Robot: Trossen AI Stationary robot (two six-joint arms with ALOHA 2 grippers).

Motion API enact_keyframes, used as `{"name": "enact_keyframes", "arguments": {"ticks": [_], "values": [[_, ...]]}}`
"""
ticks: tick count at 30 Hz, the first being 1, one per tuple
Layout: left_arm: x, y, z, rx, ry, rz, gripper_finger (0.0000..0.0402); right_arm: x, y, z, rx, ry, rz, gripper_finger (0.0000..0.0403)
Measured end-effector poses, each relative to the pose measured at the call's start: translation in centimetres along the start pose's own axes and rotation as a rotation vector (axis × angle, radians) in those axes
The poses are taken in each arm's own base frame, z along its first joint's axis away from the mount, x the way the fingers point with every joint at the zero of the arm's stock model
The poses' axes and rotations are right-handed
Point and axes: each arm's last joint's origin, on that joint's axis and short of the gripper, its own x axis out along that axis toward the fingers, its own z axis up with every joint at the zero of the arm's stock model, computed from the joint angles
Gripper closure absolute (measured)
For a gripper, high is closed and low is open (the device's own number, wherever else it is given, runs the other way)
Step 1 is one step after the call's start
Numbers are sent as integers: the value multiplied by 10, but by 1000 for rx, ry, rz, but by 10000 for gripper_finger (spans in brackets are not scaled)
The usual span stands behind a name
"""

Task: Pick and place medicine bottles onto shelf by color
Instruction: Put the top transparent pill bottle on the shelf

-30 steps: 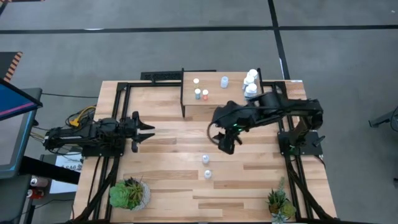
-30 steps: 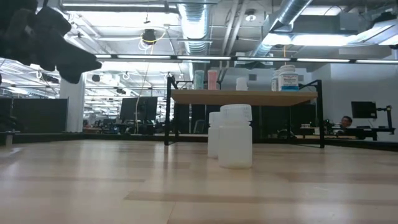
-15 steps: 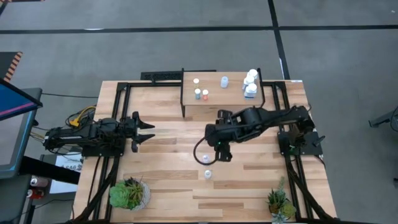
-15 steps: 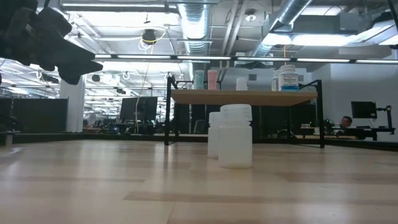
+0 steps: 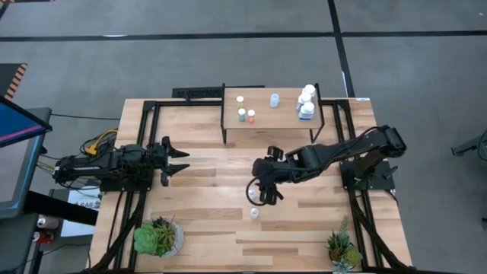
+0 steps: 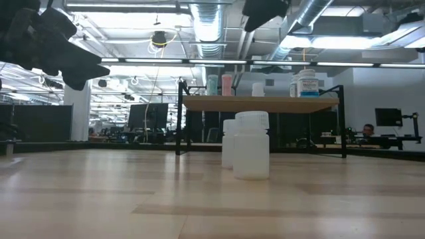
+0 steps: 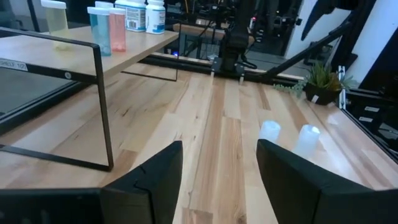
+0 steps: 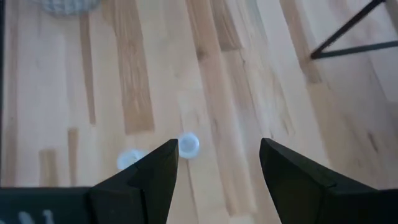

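One camera looks straight down on the table [image 5: 205,228]; another sits level with it; wrist cameras look forward between open jaws, both seeing the two bottles [image 8: 188,144].

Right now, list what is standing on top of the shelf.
On the shelf: a blue bottle, an orange bottle, a small white-capped bottle, a pale bottle and white bottles clustered together, partly hiding each other.

A robotics lab in a large open-plan industrial hall. Bare ducts and pipes [image 6: 212,20] run under the ceiling among strip lights, and rows of monitors [image 6: 147,114] stand in the background, with a person [image 6: 369,130] seated at one. The wood-plank desk [image 5: 205,190] sits in a black metal frame [image 5: 141,114] on a grey floor [image 5: 152,53] marked with dark tape lines.
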Motion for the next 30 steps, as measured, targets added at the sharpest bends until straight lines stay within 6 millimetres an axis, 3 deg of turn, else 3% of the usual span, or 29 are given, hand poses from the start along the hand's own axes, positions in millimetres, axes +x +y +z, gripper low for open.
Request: {"name": "enact_keyframes", "arguments": {"ticks": [10, 19, 25, 30], "values": [[0, 0, 0, 0, 0, 0, 207, 41, 20, -10, 22, 86, 36, 153], [0, 0, 0, 0, 0, 0, 207, 59, 14, -10, 136, 106, 38, 113], [0, 0, 0, 0, 1, 0, 207, 82, 10, -36, 208, 99, 73, 94], [0, 0, 0, 0, 0, 0, 207, 80, 5, -47, 258, 62, 82, 100]]}}
